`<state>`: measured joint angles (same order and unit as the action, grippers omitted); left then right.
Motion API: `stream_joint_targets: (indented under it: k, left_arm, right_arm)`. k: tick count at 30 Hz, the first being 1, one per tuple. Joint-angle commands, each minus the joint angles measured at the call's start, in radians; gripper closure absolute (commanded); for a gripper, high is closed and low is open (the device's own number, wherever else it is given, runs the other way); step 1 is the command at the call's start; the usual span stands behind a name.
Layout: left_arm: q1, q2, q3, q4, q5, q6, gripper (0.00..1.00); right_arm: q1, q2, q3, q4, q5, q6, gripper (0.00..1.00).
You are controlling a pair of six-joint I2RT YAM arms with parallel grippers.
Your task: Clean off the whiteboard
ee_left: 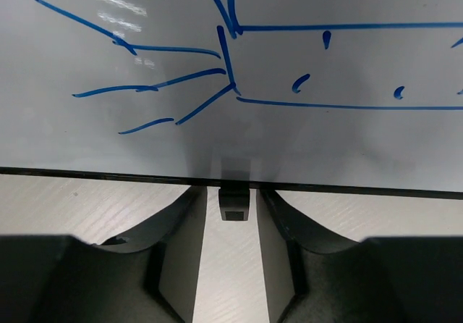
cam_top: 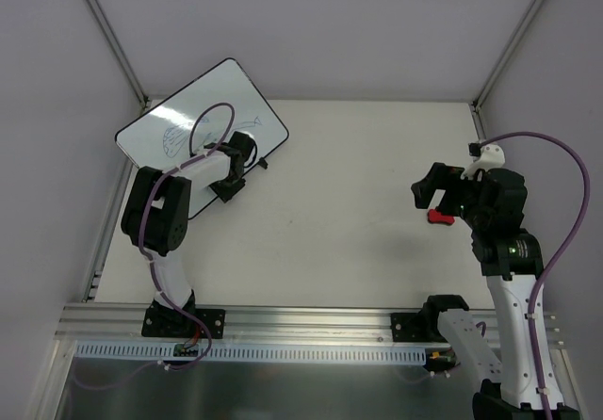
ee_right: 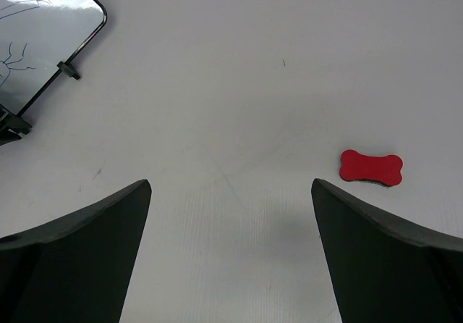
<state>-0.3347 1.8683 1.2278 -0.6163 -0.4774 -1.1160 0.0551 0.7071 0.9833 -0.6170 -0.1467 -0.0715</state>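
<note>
a black-rimmed whiteboard (cam_top: 188, 128) with blue scribbles lies flat and angled at the frame's upper left.

Matte white worktop (cam_top: 358, 185), evenly lit, soft shadows only. Plain light-grey panel walls (cam_top: 311, 24) on three sides, slim aluminium corner posts (cam_top: 109, 32) between them. Along the near edge, ribbed aluminium rail (cam_top: 311, 318), then blue-and-white slotted cable strip (cam_top: 311, 352).

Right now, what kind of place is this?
Probably a lab robot cell: a white table walled by plain panels, an aluminium mounting rail, a whiteboard and red eraser.
</note>
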Motion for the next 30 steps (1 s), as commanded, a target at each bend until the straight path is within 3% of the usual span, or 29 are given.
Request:
stream_joint_targets:
  k: [1, 3, 10, 30]
  left_arm:
    - [-0.007, 0.012, 0.001, 0.004, -0.032, -0.013, 0.69]
    - [-0.007, 0.015, 0.001, 0.006, -0.029, -0.007, 0.80]
    - [-0.020, 0.025, -0.011, 0.016, -0.004, 0.053, 1.00]
    - [-0.311, -0.024, -0.083, 0.050, 0.039, 0.143, 1.00]
  right_arm:
    - [0.005, -0.012, 0.014, 0.037, -0.019, -0.017, 0.01]
    - [0.006, -0.017, 0.012, 0.037, -0.019, -0.017, 0.01]
    - [0.005, -0.011, 0.012, 0.039, -0.024, -0.016, 0.01]
    - [0.006, -0.034, -0.043, 0.053, 0.002, 0.007, 0.01]
